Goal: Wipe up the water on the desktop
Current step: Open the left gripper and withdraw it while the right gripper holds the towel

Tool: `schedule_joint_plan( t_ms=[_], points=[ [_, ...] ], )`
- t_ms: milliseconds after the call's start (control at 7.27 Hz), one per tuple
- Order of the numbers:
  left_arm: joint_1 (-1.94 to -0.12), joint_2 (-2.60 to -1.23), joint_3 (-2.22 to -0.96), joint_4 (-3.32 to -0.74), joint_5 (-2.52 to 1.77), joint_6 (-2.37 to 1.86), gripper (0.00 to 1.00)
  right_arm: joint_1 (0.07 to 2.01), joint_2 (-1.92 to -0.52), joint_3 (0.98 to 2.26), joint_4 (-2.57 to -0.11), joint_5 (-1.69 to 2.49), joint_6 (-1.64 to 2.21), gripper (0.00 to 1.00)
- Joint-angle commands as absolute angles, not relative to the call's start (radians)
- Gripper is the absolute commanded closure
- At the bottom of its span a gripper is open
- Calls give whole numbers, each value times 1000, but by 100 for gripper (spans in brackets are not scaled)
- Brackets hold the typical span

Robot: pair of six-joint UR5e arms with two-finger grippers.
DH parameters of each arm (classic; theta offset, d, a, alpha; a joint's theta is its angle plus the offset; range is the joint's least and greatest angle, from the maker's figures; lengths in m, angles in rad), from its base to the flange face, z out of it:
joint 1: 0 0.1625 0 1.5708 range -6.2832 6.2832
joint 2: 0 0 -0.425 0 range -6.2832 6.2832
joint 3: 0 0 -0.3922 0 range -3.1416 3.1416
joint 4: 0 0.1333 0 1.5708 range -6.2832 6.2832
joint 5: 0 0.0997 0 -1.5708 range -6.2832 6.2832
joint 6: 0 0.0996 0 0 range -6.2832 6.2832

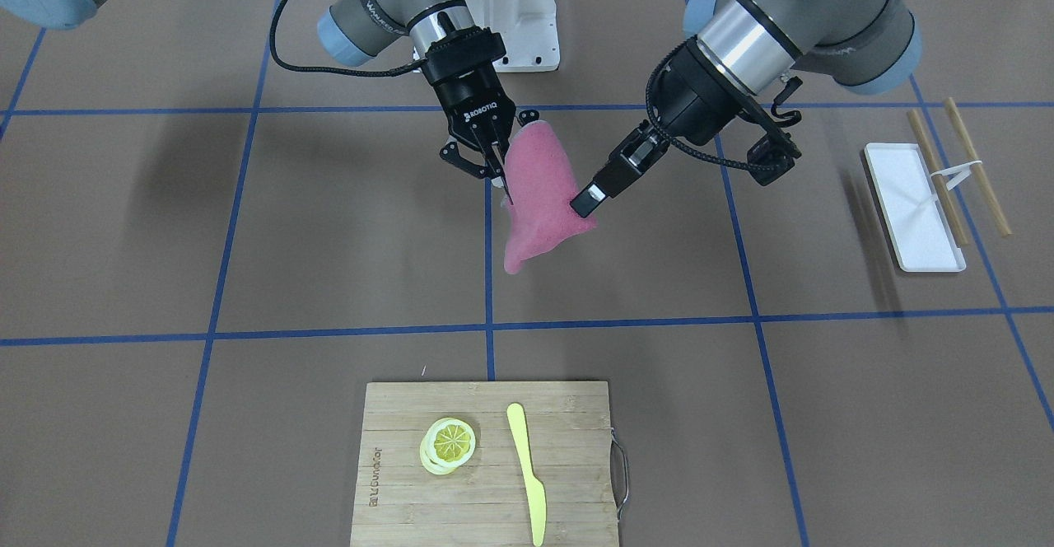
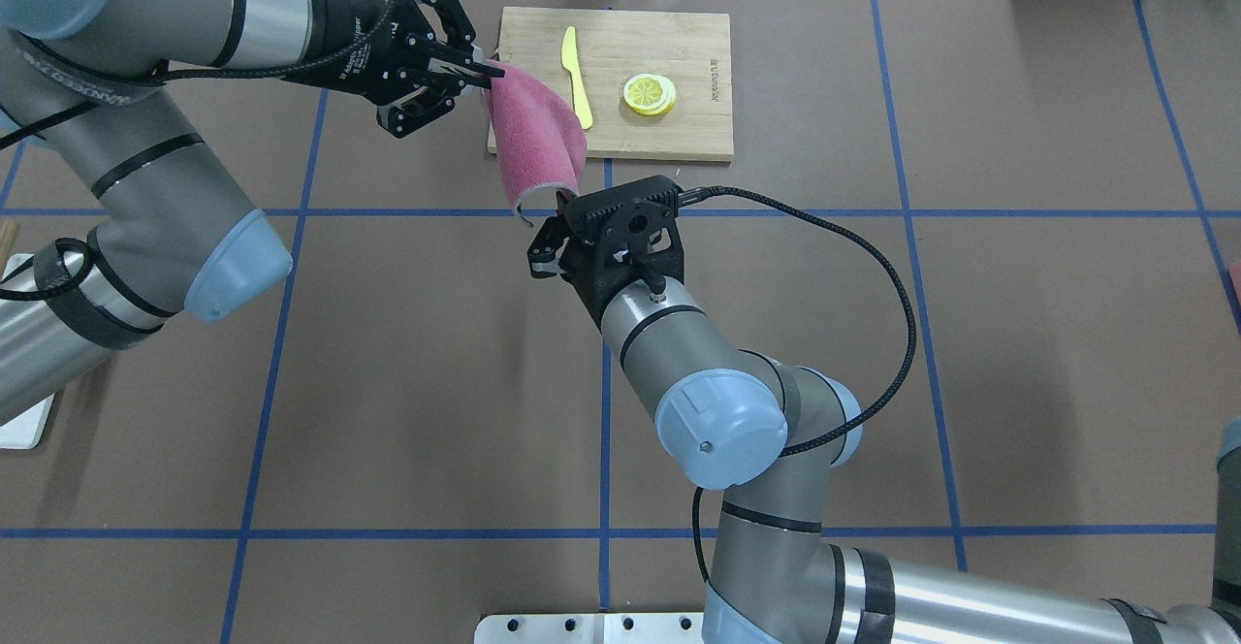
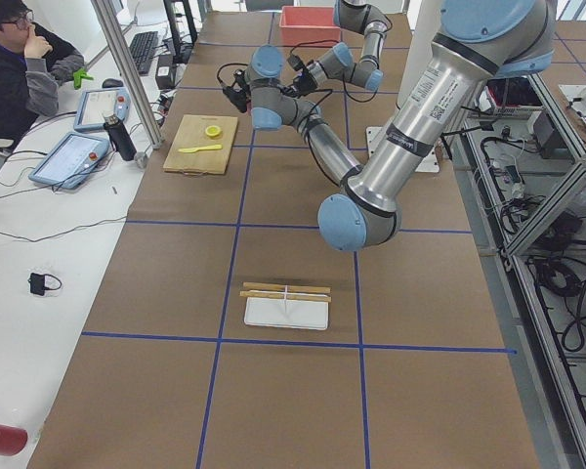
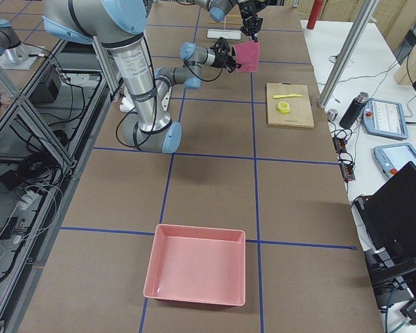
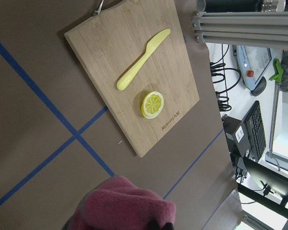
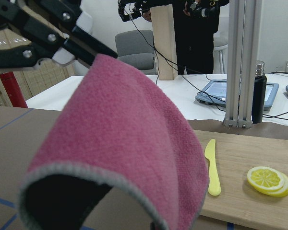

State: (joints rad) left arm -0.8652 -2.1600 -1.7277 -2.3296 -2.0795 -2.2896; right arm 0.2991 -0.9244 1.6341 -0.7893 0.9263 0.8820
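A pink cloth (image 1: 539, 193) hangs in the air between my two grippers, above the brown desktop (image 1: 329, 226) with its blue tape grid. My left gripper (image 1: 586, 203) is shut on one side of the cloth; in the overhead view it (image 2: 490, 70) pinches the cloth's upper corner. My right gripper (image 1: 502, 189) points more sideways than down, with its jaws together on the cloth's other edge. The cloth fills the right wrist view (image 6: 120, 143) and shows at the bottom of the left wrist view (image 5: 120, 206). I see no water on the desktop.
A bamboo cutting board (image 1: 486, 465) with lemon slices (image 1: 449, 444) and a yellow knife (image 1: 527, 473) lies just beyond the cloth. A white tray (image 1: 910, 205) and wooden sticks (image 1: 976, 164) lie on my left side. A pink bin (image 4: 197, 274) stands far to my right.
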Motion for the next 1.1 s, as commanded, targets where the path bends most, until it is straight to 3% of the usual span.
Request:
schedule_joint_plan(
  t_ms=[0,275,550,963],
  points=[
    [-870,-2107,-1752,-2329,-2082,-2171,2,299,-936,1647,-788,930,882,100],
    [-911,-2086,-1764,-2292,-2112,-2119,1,298,-972,1687,-792,934,876,100],
    [-966,-2088,-1853,-2069,-2167,-1961,1,298,-971,1687,-802,933,874,100],
    [-1028,-2082,-1873,-1921,-2161,-1597,1,330,-973,1689,-868,933,871,100]
  ],
)
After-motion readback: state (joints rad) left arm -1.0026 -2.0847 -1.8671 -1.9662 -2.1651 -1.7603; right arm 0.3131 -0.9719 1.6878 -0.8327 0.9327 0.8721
